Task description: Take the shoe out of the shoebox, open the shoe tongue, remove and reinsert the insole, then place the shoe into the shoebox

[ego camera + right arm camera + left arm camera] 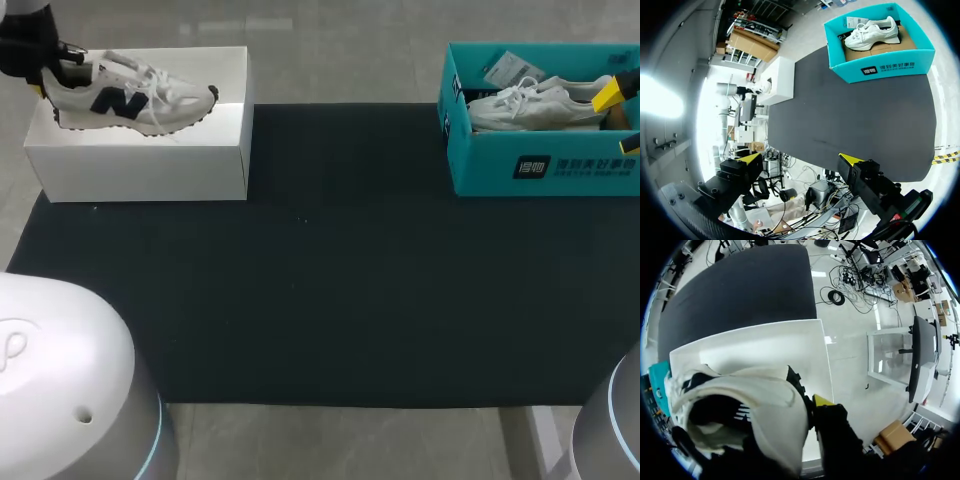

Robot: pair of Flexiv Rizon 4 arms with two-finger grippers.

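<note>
A white shoe with a navy side mark hangs above an open white box at the table's back left. My left gripper is shut on the shoe's heel. In the left wrist view the heel collar fills the space at the gripper, one yellow fingertip presses its outer side, and the other tip is hidden. A second pale shoe lies inside a teal shoebox at the back right. My right gripper hangs open at that box's right end. From the right wrist, the gripper is far from the box.
A dark mat covers the table between the two boxes. A paper tag lies in the teal box behind the shoe. The white box stands on the mat's back left corner.
</note>
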